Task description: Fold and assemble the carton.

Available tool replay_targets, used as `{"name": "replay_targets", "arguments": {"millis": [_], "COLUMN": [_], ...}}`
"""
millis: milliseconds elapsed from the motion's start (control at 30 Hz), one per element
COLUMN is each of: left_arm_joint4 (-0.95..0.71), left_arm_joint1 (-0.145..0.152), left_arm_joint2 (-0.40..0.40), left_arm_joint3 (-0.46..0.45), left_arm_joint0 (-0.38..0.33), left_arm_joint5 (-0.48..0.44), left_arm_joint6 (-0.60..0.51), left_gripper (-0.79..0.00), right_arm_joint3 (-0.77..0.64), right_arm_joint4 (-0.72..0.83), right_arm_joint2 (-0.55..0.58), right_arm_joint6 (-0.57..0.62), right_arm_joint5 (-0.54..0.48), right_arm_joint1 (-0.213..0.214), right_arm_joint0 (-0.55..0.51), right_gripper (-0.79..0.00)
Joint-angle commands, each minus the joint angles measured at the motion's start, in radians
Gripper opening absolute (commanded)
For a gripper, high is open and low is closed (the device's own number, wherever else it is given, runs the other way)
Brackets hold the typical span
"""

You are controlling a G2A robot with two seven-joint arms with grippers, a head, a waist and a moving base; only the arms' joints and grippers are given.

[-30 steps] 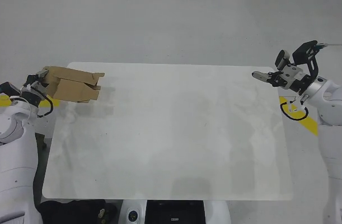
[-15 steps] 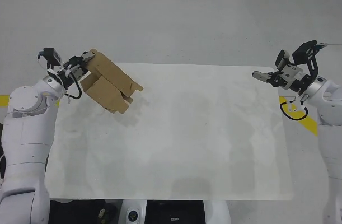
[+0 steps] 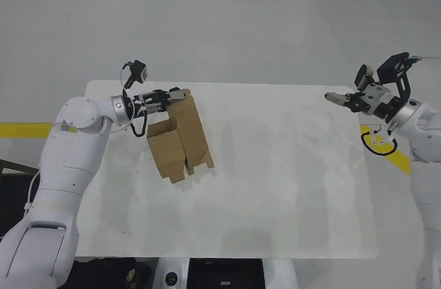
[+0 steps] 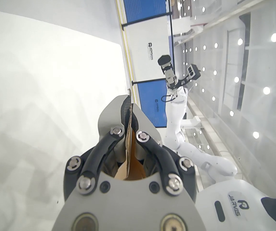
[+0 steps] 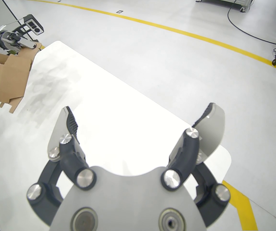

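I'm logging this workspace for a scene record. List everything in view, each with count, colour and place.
carton: one, brown, not yet assembled, held by one edge over the left part of the table.
table: one, white, in front of the robot.
floor tape: two stretches, yellow, on the grey floor off each end of the table.
left gripper: one, grey and black, shut on the carton's edge near the table's far left side.
right gripper: one, grey and black, open, over the table's far right corner.
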Motion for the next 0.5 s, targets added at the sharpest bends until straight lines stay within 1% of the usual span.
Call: {"name": "replay_targets", "arguments": {"millis": [0,233,467], "left_arm_joint4": [-0.003,-0.004,-0.035], "left_arm_joint1": [-0.011,-0.06,-0.094], "left_arm_joint2": [0.038,0.174,0.248], "left_arm_joint3": [0.0,-0.014,-0.015], "left_arm_joint0": [-0.019,-0.081,-0.111], "left_arm_joint5": [-0.008,-0.046,-0.052], "left_arm_joint6": [-0.009,-0.017,-0.011], "left_gripper": [-0.785,-0.785,-0.785], "right_arm_joint3": [0.0,0.0,0.0], "right_arm_joint4": [0.0,0.0,0.0], "right_arm_joint2": [0.0,0.0,0.0], "right_arm_joint6": [0.0,0.0,0.0], "right_arm_joint5": [0.0,0.0,0.0], "right_arm_joint1": [0.0,0.0,0.0], "right_arm_joint0": [0.0,0.0,0.0], "right_gripper": [0.0,0.0,0.0]}}
